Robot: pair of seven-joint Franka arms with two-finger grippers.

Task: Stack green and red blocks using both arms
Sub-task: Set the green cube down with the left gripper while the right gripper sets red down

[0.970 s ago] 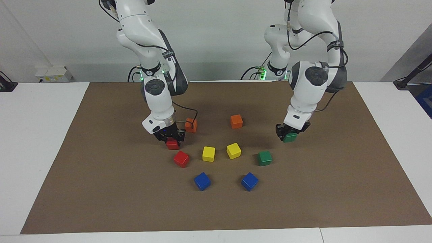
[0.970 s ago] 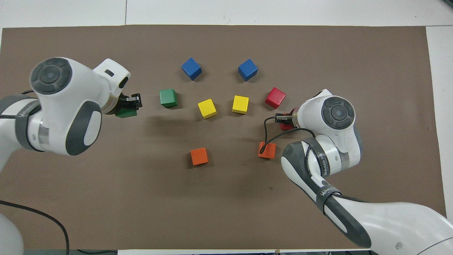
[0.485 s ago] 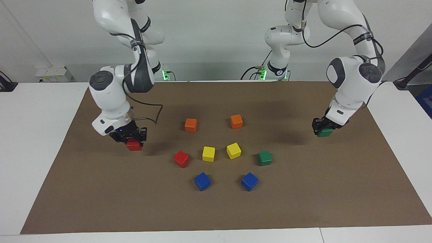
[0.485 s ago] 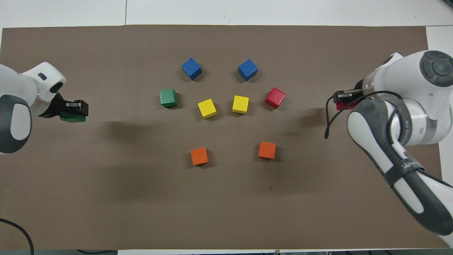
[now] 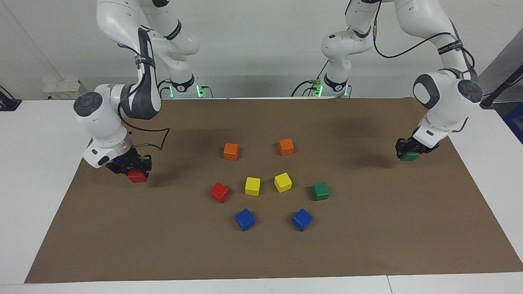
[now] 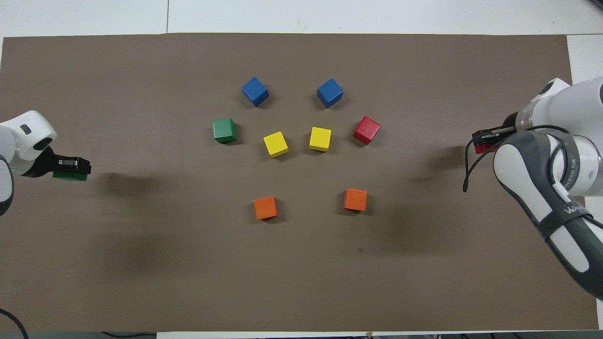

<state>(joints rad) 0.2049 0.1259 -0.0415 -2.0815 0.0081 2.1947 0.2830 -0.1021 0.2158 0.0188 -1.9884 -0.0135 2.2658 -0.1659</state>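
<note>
Two cubes in hand. Left gripper [image 5: 410, 154] has its fingers clamped on a dark green glossy cube [image 5: 409, 156], up over the brown mat [image 5: 367, 245] near its edge at the left arm's end of the worktop. Right gripper [image 5: 135, 171] has its fingers clamped on a bright red glossy cube [image 5: 137, 176], just above the mat near the right arm's end. Both held cubes are well apart from the cluster at mid-mat. There, the second green cube [image 5: 320, 191] and second red cube [image 5: 220, 192] sit loose on the mat, flanking two yellow cubes [image 5: 252, 185]. Two blue cubes [image 5: 244, 219] lie farther from me than that row, two orange cubes [image 5: 231, 151] nearer. No blocks are stacked yet.
</note>
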